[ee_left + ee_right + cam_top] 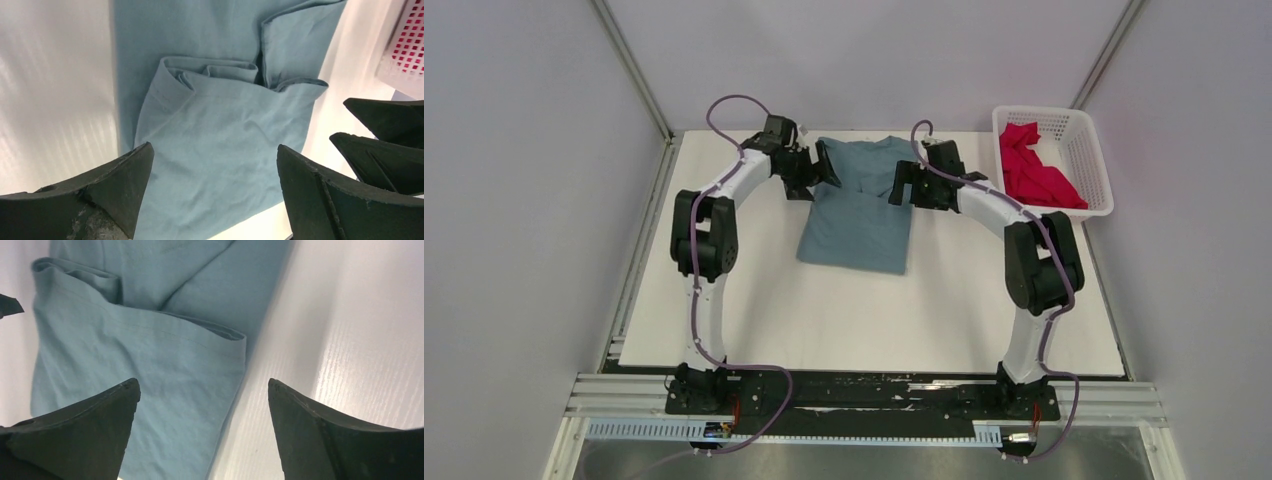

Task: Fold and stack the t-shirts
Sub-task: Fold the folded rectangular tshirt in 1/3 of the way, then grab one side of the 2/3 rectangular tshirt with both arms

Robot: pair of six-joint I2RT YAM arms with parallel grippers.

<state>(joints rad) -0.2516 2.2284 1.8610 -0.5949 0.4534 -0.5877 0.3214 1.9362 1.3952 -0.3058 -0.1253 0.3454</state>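
You are hovering the left gripper (812,172) and right gripper (904,186) wide open and empty at upper centre, probably letting the blue-grey t-shirt's (859,220) sleeve folds settle.

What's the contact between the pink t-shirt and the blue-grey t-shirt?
Apart. The top view shows the pink t-shirt inside the white basket, the blue-grey t-shirt lying outside it, bare table between them.

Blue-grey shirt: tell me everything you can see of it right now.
The blue-grey t-shirt is soft, matte cloth, lying flat on the white table, at its far middle. Both sleeves are folded inward over the body, leaving a narrow rectangle. The left tool and right tool stand open above those folds, gripping nothing.
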